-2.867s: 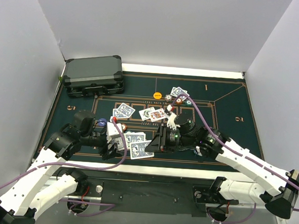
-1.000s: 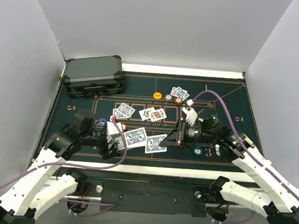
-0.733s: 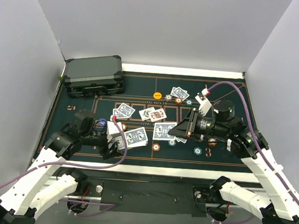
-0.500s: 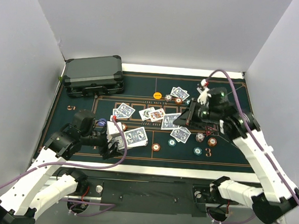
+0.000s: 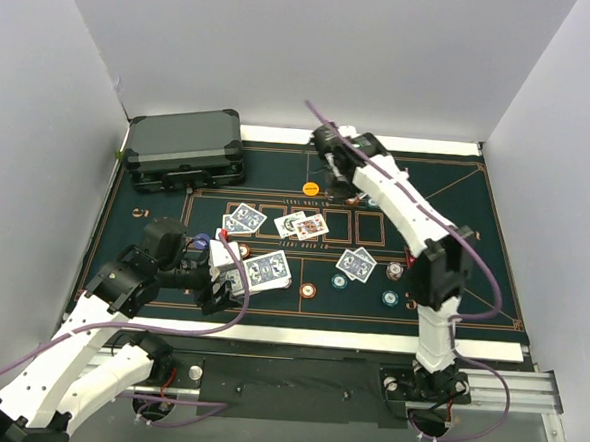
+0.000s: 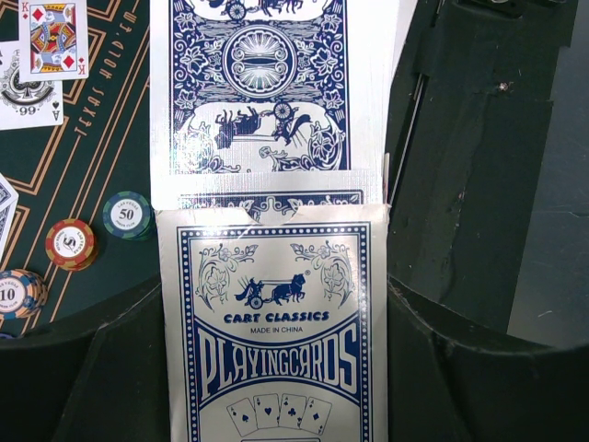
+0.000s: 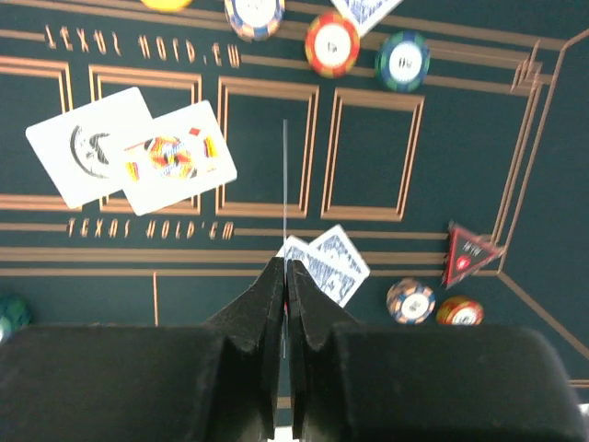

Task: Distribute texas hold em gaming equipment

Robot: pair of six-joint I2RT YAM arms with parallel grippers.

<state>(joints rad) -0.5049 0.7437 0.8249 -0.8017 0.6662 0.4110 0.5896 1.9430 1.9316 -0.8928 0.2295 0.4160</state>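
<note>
One card (image 7: 284, 184) pinched edge-on, right claw (image 7: 284, 272); deck box (image 6: 274, 341), left claw (image 5: 219, 280).

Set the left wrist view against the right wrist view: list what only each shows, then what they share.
Left wrist only: the blue card box, with a blue-backed card jutting past its far end. Right wrist only: the right gripper shut on an edge-on card, a face-down pair and a red triangular marker. Both: the face-up king of diamonds, its white neighbour and the green felt.
</note>
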